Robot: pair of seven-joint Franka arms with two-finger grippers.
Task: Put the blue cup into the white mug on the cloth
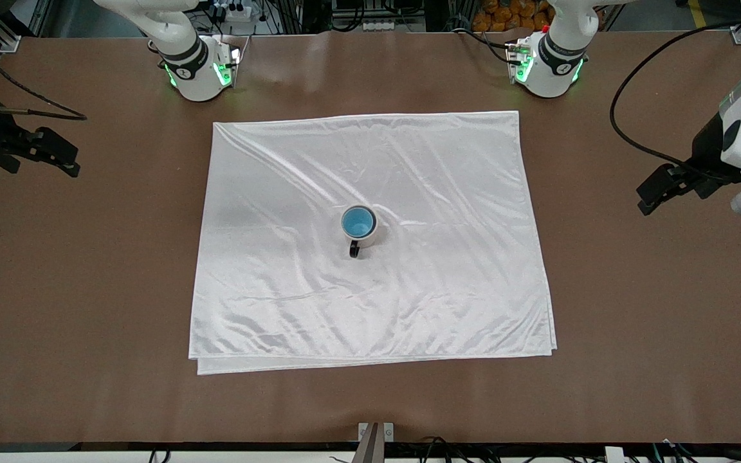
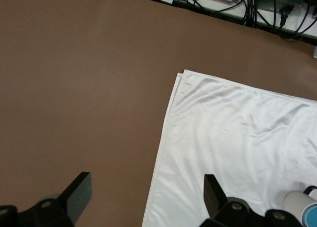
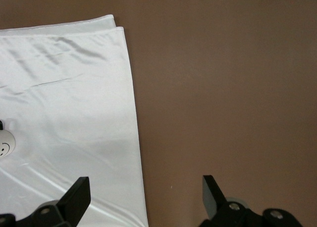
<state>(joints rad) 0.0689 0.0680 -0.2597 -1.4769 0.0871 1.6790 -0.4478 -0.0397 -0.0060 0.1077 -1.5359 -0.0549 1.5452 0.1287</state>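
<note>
At mid-cloth (image 1: 370,238), white mug (image 1: 364,233) upright with blue cup (image 1: 357,222) nested inside, black handle toward the front camera, left end effector (image 1: 657,190) and right end effector (image 1: 55,153) both spread wide, empty, over bare counter (image 1: 634,308) at either end, the left moving, the right waiting.

bright overhead light, sheen on cloth (image 1: 370,238).

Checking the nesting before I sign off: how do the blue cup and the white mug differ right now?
The blue cup sits inside the white mug, which stands directly on the cloth. The cup shows a bright blue interior; the mug is cream-white outside. The mug has a black loop handle; no handle shows on the cup. Both stand upright near the cloth's middle.
</note>
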